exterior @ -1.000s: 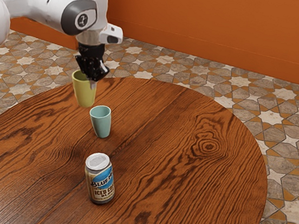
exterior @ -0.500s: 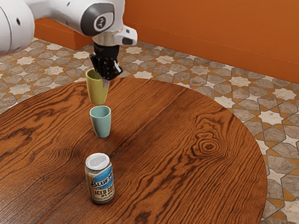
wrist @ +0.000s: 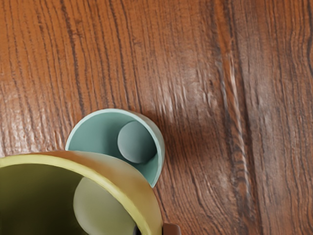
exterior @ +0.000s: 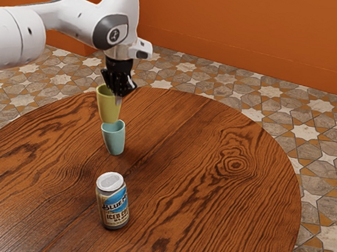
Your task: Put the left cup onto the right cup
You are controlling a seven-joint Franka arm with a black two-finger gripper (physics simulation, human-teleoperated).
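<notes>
**Yellow-green cup held at the teal cup's rim**

Exterior view: you see the gripper (exterior: 119, 89) clamped on the rim of the yellow-green cup (exterior: 108, 105), holding it roughly upright. The cup's base is right at the mouth of the teal cup (exterior: 113, 138); I can't tell if they touch. The teal cup stands upright on the wooden table (exterior: 224, 170), and a drink can (exterior: 112, 201) stands nearer the camera.

Wrist view: the yellow-green cup (wrist: 122, 178) overlaps part of the teal cup (wrist: 95, 137), off-centre.

Yellow-green cup (exterior: 108, 103), mouth up, near upright, raised in frame's upper left, base just at rim of teal cup (exterior: 113, 137) standing upright directly below.
</notes>
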